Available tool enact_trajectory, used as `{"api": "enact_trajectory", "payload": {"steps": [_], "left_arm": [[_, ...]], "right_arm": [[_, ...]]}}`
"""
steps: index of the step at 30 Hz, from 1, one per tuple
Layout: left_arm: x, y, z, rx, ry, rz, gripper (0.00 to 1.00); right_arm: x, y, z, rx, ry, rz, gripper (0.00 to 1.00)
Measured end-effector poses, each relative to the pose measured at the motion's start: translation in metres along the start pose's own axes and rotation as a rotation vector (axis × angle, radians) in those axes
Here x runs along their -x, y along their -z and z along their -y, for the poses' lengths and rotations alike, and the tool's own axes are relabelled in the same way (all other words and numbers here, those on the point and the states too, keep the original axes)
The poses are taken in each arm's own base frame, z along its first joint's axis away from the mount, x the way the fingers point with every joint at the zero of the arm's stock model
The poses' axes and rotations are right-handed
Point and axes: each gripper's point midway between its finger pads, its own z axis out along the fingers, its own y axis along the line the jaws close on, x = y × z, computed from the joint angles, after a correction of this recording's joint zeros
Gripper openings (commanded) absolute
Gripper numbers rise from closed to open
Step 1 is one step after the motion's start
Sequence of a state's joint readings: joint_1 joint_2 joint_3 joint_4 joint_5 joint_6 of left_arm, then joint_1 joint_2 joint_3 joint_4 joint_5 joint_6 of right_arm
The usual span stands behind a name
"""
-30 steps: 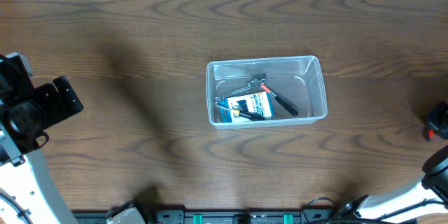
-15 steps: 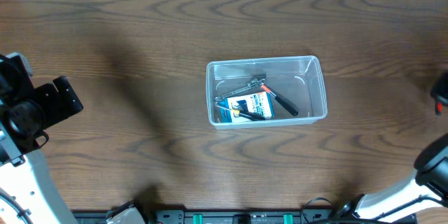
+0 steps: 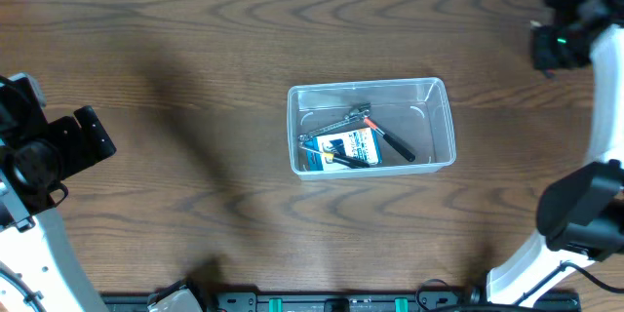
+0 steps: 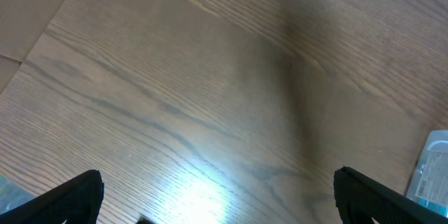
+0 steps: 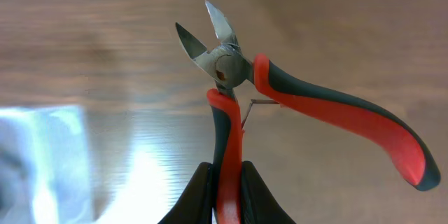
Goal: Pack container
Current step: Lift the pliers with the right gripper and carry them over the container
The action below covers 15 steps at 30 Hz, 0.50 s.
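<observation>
The clear plastic container point(image 3: 371, 125) sits mid-table; inside lie a blue-and-white box point(image 3: 348, 146), a red-and-black screwdriver point(image 3: 390, 140) and a metal tool. A blurred corner of it shows in the right wrist view point(image 5: 42, 161). My right gripper point(image 5: 227, 182) is shut on one handle of red-and-black cutting pliers point(image 5: 294, 98), held above the table with the jaws pointing away. In the overhead view the right gripper point(image 3: 558, 44) is high at the far right corner. My left gripper point(image 4: 217, 196) is open and empty over bare wood at the table's left side point(image 3: 58, 146).
The wooden table point(image 3: 195, 78) spreads around the container. The container's edge shows at the right border of the left wrist view point(image 4: 430, 168). The right arm's base point(image 3: 575, 214) stands at the right front.
My right arm has swung from the table's right edge up toward the far right corner, carrying the pliers. The left arm and the container have not moved.
</observation>
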<state>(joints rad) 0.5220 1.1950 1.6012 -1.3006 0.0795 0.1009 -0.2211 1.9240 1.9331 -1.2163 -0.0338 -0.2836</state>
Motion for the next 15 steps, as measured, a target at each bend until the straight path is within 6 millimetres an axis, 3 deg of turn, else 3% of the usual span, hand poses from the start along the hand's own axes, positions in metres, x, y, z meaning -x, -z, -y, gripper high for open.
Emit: {"api": "enact_trajectory", "payload": {"steps": [9, 15], "left_arm": [[0.000, 0.000, 0.000, 0.000, 0.000, 0.000, 0.98], [0.000, 0.000, 0.000, 0.000, 0.000, 0.000, 0.98]], "right_arm": [[0.006, 0.006, -0.133, 0.119, 0.370, -0.020, 0.09], [-0.006, 0.015, -0.211, 0.188, 0.569, -0.019, 0.10]]}}
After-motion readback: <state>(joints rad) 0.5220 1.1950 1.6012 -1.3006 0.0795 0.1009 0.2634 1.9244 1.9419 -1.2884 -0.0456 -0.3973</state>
